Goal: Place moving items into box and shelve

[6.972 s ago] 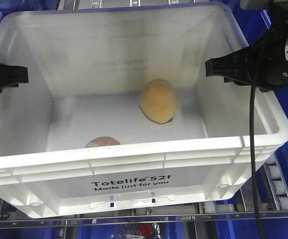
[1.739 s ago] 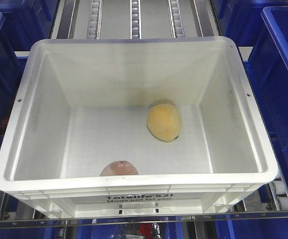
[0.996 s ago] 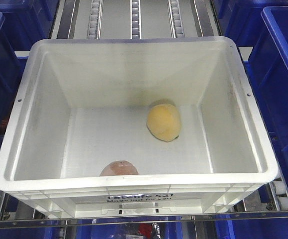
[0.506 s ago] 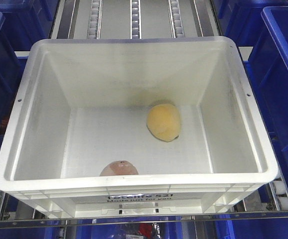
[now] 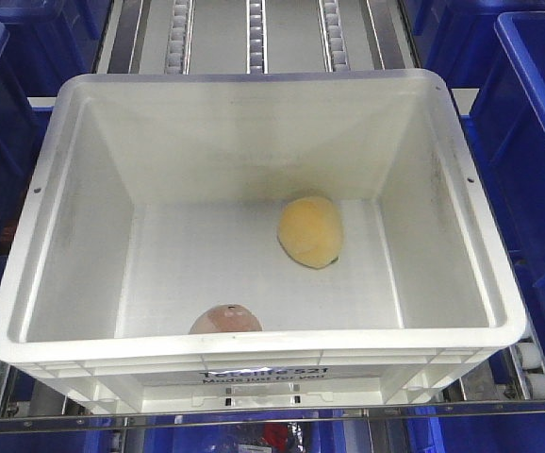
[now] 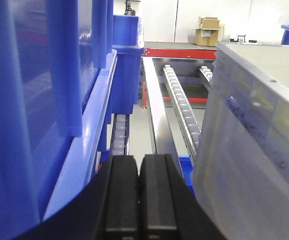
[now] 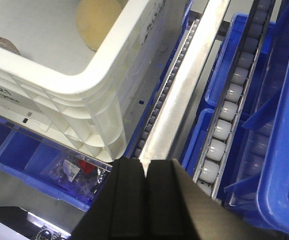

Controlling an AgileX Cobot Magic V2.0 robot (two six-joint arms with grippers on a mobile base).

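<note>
Shelving step apparently done: box [image 5: 254, 349] on roller rails [image 5: 255, 33], egg-shaped ball [image 5: 309, 231] and pinkish-brown item [image 5: 224, 319] inside; left gripper [image 6: 138, 192] and right gripper [image 7: 146, 200] closed tight, empty, beside box; next, probably only retreat.

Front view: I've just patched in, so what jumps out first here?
The big white crate fills the front view, sitting on the roller rack between blue bins. Inside lie a yellow-orange ball toward the back right and a pinkish-brown item against the near wall. Both grippers, left and right, are shut, empty and outside the crate.
</note>
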